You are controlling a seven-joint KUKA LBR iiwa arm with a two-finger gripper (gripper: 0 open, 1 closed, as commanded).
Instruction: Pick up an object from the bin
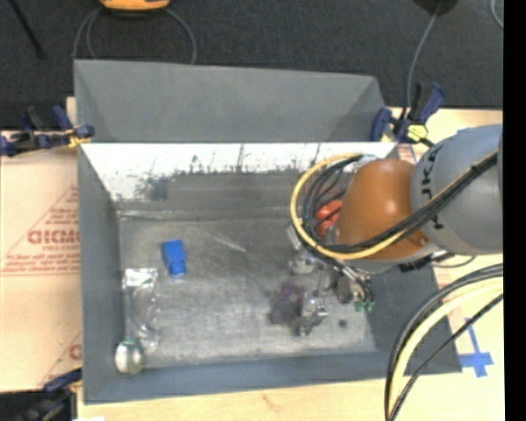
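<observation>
The gripper hangs low beside a dark purple lump near the bin's lower-right corner; how far open it is I can't tell; it might shove the lump aside.

Bin: block left of centre; wrapper below it; ball at lower left corner; lump lower right, beside pincer.

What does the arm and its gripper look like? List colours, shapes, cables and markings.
The arm is a thick, rounded grey link with dark lettering on its side. At its wrist sits a glossy orange-brown dome cover, ringed by looping black and yellow cables, with something red behind them. The gripper below is a small silvery metal assembly.
</observation>
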